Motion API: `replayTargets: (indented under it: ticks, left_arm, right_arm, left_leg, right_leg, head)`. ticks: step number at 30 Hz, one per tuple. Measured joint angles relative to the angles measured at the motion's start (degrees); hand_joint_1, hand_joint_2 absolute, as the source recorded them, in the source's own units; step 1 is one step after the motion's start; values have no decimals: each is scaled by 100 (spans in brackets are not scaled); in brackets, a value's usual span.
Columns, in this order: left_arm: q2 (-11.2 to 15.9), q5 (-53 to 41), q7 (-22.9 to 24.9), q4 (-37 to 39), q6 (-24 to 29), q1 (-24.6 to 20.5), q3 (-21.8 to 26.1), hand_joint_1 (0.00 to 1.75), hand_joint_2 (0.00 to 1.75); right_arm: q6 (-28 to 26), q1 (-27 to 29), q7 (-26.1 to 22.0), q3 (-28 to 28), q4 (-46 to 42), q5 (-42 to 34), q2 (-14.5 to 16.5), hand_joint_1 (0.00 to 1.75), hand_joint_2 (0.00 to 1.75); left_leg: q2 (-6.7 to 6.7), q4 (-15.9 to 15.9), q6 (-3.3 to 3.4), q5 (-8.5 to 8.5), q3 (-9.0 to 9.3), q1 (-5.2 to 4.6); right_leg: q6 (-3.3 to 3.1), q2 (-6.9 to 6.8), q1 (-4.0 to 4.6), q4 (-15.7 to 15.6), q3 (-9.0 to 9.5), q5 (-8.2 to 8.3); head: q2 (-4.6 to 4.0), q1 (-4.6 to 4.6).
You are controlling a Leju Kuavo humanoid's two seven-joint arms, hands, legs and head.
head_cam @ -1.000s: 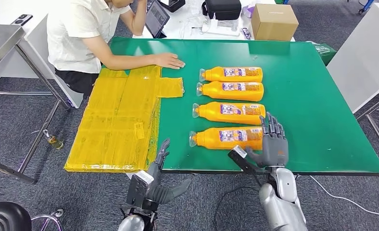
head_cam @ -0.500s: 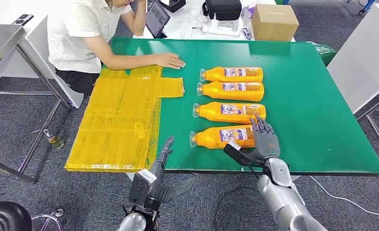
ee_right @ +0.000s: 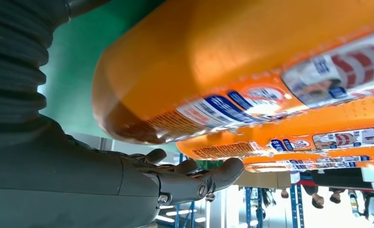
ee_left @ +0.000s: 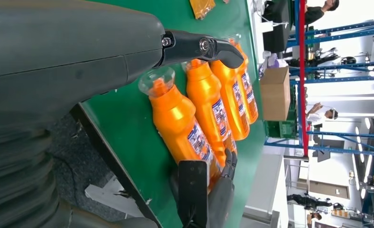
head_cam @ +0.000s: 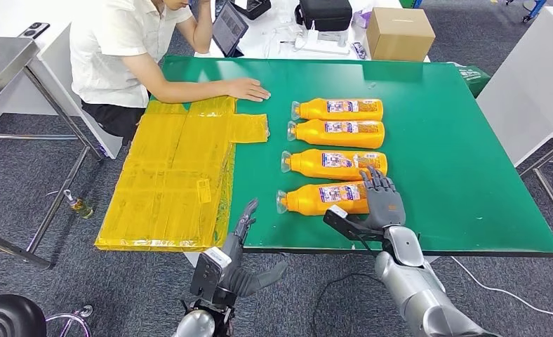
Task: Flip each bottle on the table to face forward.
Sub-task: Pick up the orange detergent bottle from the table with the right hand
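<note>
Several orange bottles lie on their sides in a row on the green table, caps pointing left. The nearest bottle lies by the front edge, slightly tilted, with the second, third and fourth behind it. My right hand reaches over the nearest bottle's base end, its fingers stretched out alongside and not closed around it. My left hand is held up just in front of the table's front edge, fingers apart, holding nothing.
A yellow sheet covers the table's left part and hangs over its front corner. A person leans on the far left side with a hand flat on the table. A cardboard box and a black bag stand behind.
My right hand has moved left and further onto the base end of the nearest bottle, which has shifted a little. My left hand has risen slightly.
</note>
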Motion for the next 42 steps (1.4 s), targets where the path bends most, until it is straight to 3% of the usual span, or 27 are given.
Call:
replayTargets:
  ticks: [2,3,13,26,31,37,42]
  left_arm:
    - [0,3,1,0,-12,-9,-2,0,175]
    - [0,4,2,0,-18,-13,-3,0,175]
    - [0,11,14,0,-73,-25,-28,0,175]
    - [9,-60,138,-80,-133,37,-47,0,175]
    - [13,147,201,-115,44,80,-5,0,175]
    - [13,812,105,-152,618,182,137,0,175]
    - [13,1040,-27,-206,895,254,273,0,175]
  right_arm:
    - [-11,-5,25,70,18,44,-9,166,175]
    - [11,-8,29,110,27,51,-13,175,175]
    - [841,-161,-315,403,82,-682,-167,174,175]
    - [979,268,-926,508,-204,-1862,-249,173,175]
    - [1227,665,-1384,505,-785,-2828,-191,172,175]
    - [1131,1457,-1481,699,-2018,-3661,-40,171,175]
    - [1010,1955,-1455,835,-2763,-3863,47,171,175]
  left_leg:
    - [0,0,0,0,1,0]
    - [0,0,0,0,1,0]
    - [-2,1,0,-1,9,0]
    - [-2,0,-1,-7,40,1]
    - [0,-1,-8,-15,52,2]
    - [-1,-2,-11,-14,41,5]
    - [-5,-2,-10,-13,17,4]
  right_leg:
    - [0,0,0,0,1,0]
    - [0,0,0,0,1,0]
    - [0,-1,0,-2,7,-1]
    - [0,0,1,-4,37,-5]
    - [0,4,2,-4,45,-5]
    - [-1,5,5,-3,38,-6]
    - [-1,3,3,-2,20,-7]
  head:
    - [0,0]
    - [0,0]
    - [0,1]
    - [0,1]
    - [0,1]
    - [0,-1]
    - [0,0]
